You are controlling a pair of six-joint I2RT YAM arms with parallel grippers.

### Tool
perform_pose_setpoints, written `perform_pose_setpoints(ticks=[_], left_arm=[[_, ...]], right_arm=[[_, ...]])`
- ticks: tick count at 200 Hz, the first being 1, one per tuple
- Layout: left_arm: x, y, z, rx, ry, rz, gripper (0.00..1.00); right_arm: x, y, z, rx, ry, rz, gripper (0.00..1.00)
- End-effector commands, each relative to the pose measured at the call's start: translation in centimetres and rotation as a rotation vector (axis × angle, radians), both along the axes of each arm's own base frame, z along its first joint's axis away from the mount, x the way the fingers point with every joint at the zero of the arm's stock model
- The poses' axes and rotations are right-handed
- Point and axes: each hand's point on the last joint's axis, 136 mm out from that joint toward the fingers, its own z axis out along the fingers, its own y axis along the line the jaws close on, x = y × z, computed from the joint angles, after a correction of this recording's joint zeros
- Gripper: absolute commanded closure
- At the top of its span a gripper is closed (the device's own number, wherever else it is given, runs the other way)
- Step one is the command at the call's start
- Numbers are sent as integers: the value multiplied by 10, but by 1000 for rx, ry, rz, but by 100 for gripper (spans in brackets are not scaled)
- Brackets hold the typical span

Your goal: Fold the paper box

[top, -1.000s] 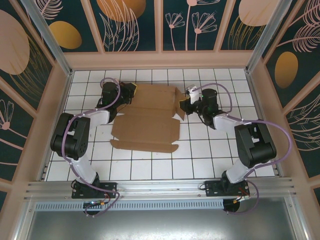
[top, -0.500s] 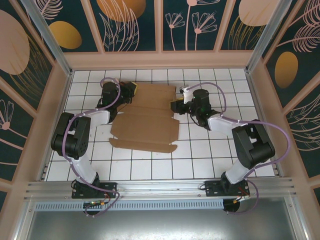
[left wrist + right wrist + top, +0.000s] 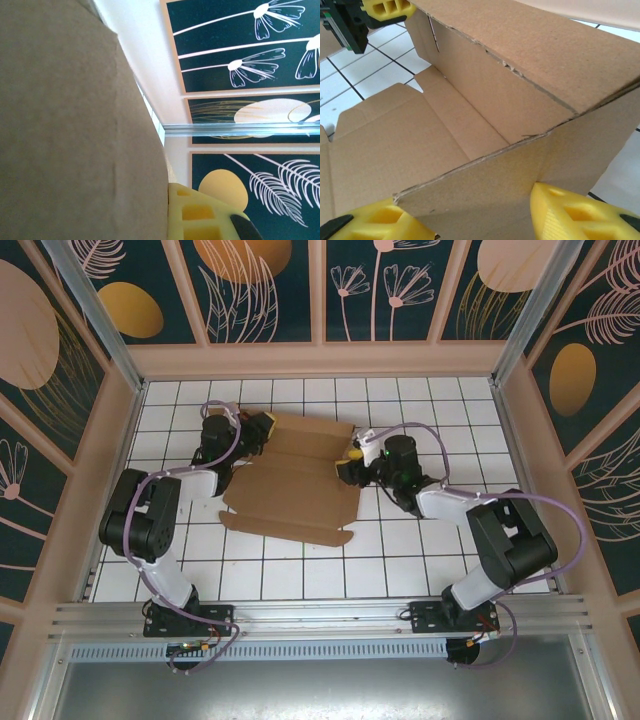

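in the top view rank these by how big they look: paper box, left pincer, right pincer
1. paper box, by far the largest
2. left pincer and right pincer: look alike, so unranked

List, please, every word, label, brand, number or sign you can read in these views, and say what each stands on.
No text can be read anywhere.
The paper box: plain brown cardboard, no print, in the top and both wrist views.
The wall panels: only flower and leaf drawings, no lettering.
The white floor tiles: bare grid lines, no marks.
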Motion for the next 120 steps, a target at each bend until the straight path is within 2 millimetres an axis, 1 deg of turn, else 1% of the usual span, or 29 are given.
perform_pose_setpoints(ticks=[1, 2, 13, 15, 23, 42, 46, 64, 65, 69, 88, 95, 97, 100, 112, 120], left_arm=[[-23, -11, -15, 79, 7, -91, 100], [-23, -11, -16, 80, 10, -91, 100], [-24, -9, -23, 102, 29, -90, 100], [-25, -9, -14, 99, 11, -89, 100], [-26, -9, -13, 107, 10, -90, 100], [-25, -9, -17, 136, 28, -95, 100], [-25, -8, -18, 143, 29, -95, 100], [-24, -7, -19, 171, 33, -95, 100], [-23, -7, -20, 172, 34, -95, 100], [-23, -7, -20, 178, 35, -96, 100], [-24, -6, -22, 200, 39, -99, 100], [-23, -6, -23, 204, 40, -99, 100], [-23, -6, -23, 205, 40, -100, 100], [-23, -6, -24, 207, 42, -99, 100], [-24, -6, -24, 207, 44, -100, 100], [-23, -7, -24, 204, 45, -101, 100]], right_arm=[[-9, -6, -16, -87, -51, -25, 50], [-13, -2, -16, -87, -54, -14, 50], [-15, -4, -12, -90, -72, -15, 47], [-15, -4, -11, -91, -78, -14, 47], [-17, -5, -5, -98, -99, -7, 46], [-23, -5, 19, -85, -155, 27, 40], [-27, -4, 25, -75, -164, 46, 38], [-39, 3, 46, -38, -173, 116, 35], [-37, 0, 48, -35, -173, 109, 34], [-35, -4, 52, -29, -169, 107, 34], [-35, -12, 79, 45, -166, 106, 33], [-33, -20, 93, 92, -175, 88, 33], [-32, -21, 94, 97, -176, 83, 33], [-30, -27, 100, 120, -183, 57, 34], [-20, -46, 109, 158, -198, -38, 37], [-11, -61, 107, 149, -201, -124, 40]])
